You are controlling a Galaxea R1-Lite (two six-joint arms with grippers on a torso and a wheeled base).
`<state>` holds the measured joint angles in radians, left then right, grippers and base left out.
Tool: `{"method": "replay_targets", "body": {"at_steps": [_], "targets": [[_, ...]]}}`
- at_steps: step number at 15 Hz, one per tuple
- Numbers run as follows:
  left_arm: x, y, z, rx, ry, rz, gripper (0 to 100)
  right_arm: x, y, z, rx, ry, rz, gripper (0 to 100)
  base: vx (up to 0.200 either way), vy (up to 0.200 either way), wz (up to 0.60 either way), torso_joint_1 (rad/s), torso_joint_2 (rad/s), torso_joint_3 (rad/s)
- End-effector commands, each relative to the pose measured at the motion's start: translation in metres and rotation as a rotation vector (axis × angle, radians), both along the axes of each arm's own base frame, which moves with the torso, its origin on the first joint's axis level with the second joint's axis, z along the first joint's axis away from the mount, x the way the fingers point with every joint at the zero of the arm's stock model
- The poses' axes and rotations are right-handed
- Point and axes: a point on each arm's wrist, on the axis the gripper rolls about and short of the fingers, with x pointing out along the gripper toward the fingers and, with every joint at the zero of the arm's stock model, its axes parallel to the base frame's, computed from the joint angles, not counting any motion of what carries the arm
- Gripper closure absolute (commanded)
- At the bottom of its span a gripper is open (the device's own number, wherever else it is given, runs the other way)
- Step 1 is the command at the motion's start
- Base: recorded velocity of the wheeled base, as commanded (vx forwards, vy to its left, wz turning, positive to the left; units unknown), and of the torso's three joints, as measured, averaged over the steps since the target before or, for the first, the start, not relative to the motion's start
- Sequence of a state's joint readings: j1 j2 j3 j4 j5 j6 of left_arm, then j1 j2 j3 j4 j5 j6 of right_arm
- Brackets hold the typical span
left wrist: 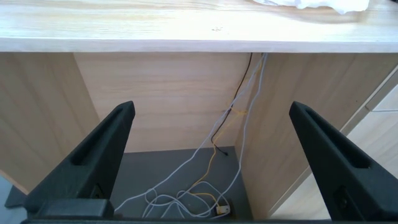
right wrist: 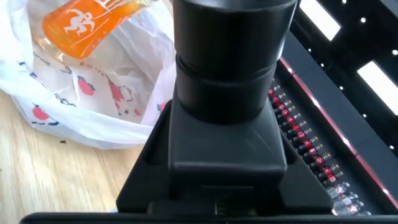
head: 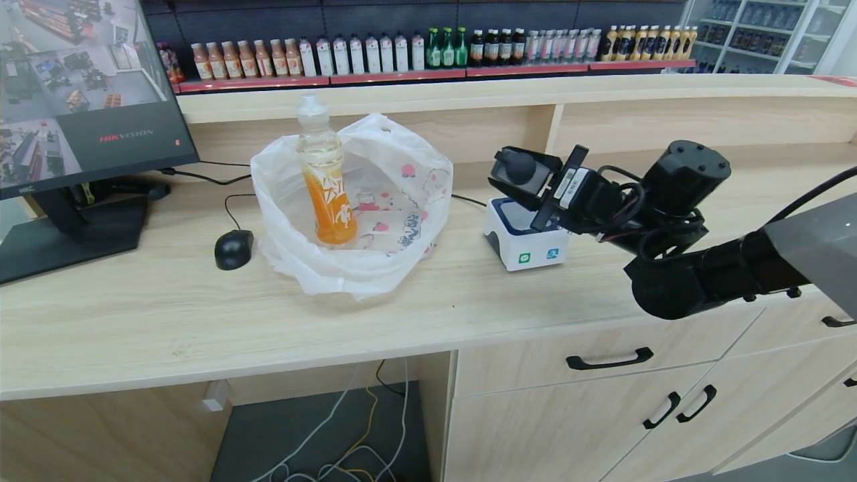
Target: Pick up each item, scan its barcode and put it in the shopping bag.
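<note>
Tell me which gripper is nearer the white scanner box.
Right. The right gripper hangs just above the white scanner box on the counter; the left gripper sits in front of the counter, higher than its top.

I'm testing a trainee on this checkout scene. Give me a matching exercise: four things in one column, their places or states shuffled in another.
1 bottle
2 mouse
3 left tool
4 black scanner

A open, facing the gap under the counter
B close to the white box
C upright in the shopping bag
D on the counter, between monitor and shopping bag

Pairs: 1-C, 2-D, 3-A, 4-B
</note>
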<state>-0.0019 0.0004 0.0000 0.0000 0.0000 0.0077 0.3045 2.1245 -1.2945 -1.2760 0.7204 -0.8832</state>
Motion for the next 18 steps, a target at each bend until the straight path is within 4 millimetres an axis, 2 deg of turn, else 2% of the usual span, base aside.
{"method": "replay_targets", "body": {"at_steps": [1, 7, 17, 18], "targets": [[0.000, 0.000, 0.000, 0.002, 0.000, 0.000, 0, 0.001, -0.004, 0.001, -0.005, -0.007, 0.003, 100, 0.000, 0.000, 0.00, 0.000, 0.00, 0.000], [0.000, 0.000, 0.000, 0.000, 0.000, 0.000, 0, 0.004, -0.020, -0.008, -0.026, 0.026, -0.014, 100, 0.000, 0.000, 0.00, 0.000, 0.00, 0.000], [0.000, 0.000, 0.000, 0.000, 0.000, 0.000, 0, 0.004, -0.031, -0.014, -0.044, 0.044, -0.013, 100, 0.000, 0.000, 0.00, 0.000, 0.00, 0.000], [0.000, 0.000, 0.000, 0.000, 0.000, 0.000, 0, 0.002, -0.031, -0.020, -0.049, 0.066, -0.013, 100, 0.000, 0.000, 0.00, 0.000, 0.00, 0.000]]}}
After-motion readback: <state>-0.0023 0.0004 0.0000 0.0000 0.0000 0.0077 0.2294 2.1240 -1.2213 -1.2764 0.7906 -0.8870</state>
